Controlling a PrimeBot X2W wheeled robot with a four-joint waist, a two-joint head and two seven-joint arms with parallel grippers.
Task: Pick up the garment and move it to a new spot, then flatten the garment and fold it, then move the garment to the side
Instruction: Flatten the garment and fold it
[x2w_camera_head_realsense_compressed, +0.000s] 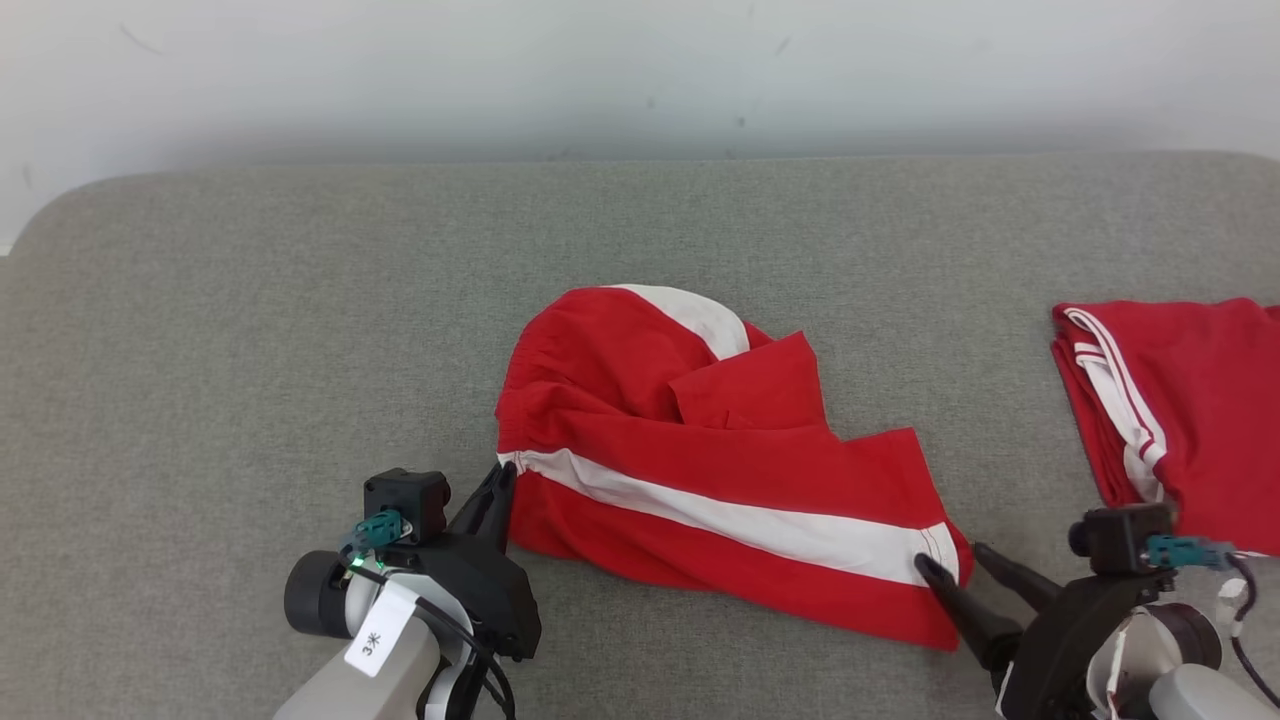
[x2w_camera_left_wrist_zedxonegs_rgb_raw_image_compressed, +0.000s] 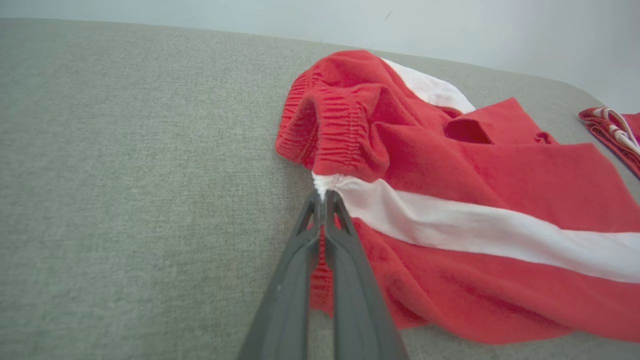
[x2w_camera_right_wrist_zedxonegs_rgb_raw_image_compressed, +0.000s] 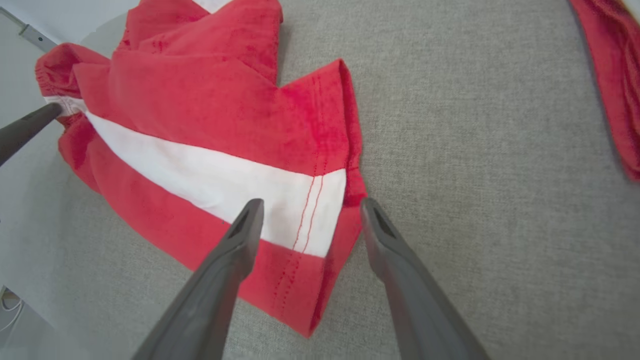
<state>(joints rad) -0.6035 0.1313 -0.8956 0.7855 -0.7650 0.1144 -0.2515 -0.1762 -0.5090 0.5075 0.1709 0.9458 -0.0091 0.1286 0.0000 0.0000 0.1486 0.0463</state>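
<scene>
Near the middle of the grey cushion, a bit toward its front edge, the garment lies rumpled: red shorts with a white stripe, waistband bunched up and one leg flopped over. The left gripper is pinched tight on the stripe's waistband end. The right gripper is spread wide, one finger over the stripe's hem end and the other just off it, grabbing nothing yet. Looks like the flattening step to me. Next move would be closing the right one on that hem end, then pulling the two ends apart. A second red garment sits by the right edge, well apart.
</scene>
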